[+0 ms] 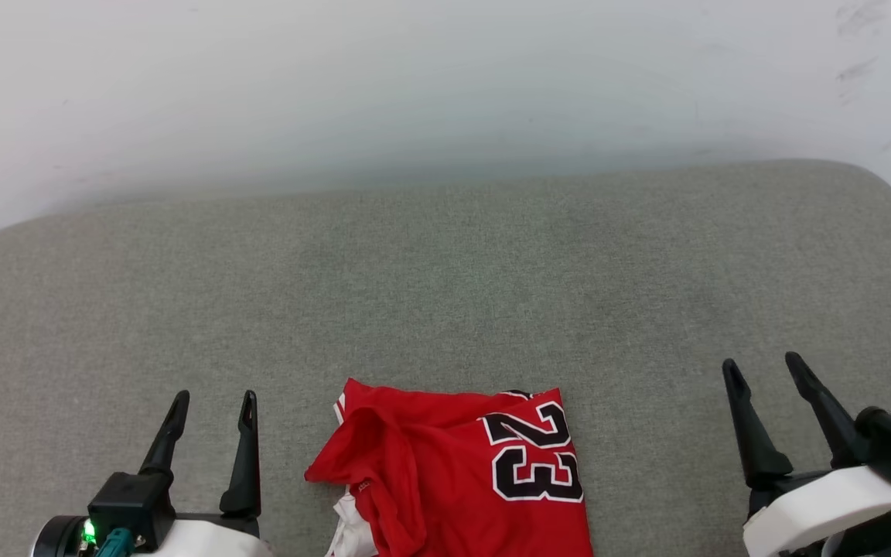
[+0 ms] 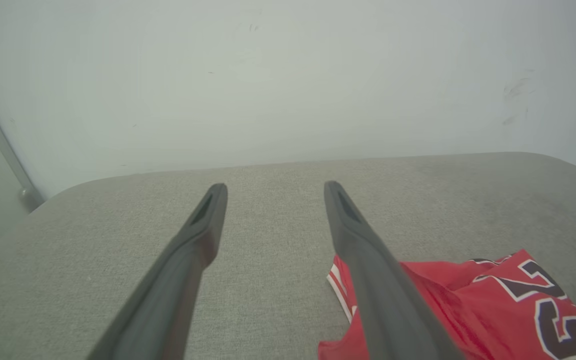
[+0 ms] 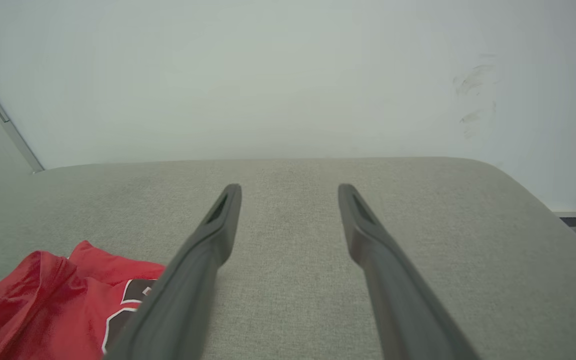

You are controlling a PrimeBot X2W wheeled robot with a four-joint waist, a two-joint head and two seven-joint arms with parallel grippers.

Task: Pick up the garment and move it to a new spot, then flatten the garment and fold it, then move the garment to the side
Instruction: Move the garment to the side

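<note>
The garment point(image 1: 453, 476), bright red with a dark white-outlined "23" and a bit of white fabric at its lower left, lies crumpled at the near middle of the grey cushioned surface point(image 1: 445, 278). My left gripper point(image 1: 213, 402) stands open to its left, clear of the cloth, nothing between its fingers. Off to the right, my right gripper point(image 1: 762, 367) is also open and empty. In the left wrist view the garment point(image 2: 493, 300) lies lower right of the left gripper point(image 2: 273, 187), striped trim showing. In the right wrist view the garment point(image 3: 53, 305) lies lower left of the right gripper point(image 3: 288, 189).
A pale wall point(image 1: 445, 85) rises directly behind the grey surface, with dark scuff marks point(image 1: 863, 46) at upper right. The surface has rounded far corners, and its right edge point(image 3: 543, 200) drops off toward a dark floor strip.
</note>
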